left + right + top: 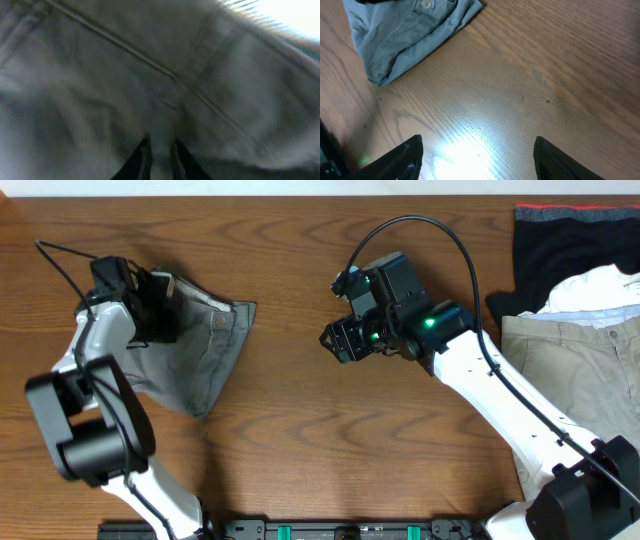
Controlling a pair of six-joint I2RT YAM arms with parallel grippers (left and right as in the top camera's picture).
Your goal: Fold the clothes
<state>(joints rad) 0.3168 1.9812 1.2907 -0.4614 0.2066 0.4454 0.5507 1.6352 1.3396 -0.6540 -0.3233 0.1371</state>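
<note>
Grey shorts at left of counter; left wrist view blurred.

The left wrist view is smeared, only seams and grey cloth filling the frame. The left pincer [161, 159] is pressed nearly together, moving over the middle of the shorts [210, 345], which the arm partly hides from overhead. The right pincer [479, 145] is spread wide and holds nothing, hovering over the bare counter [300, 440] well right of the shorts. At the far right, partly cut off, lie a black garment [560, 230], beige trousers [570, 370] and a white cloth [600, 288].
</note>
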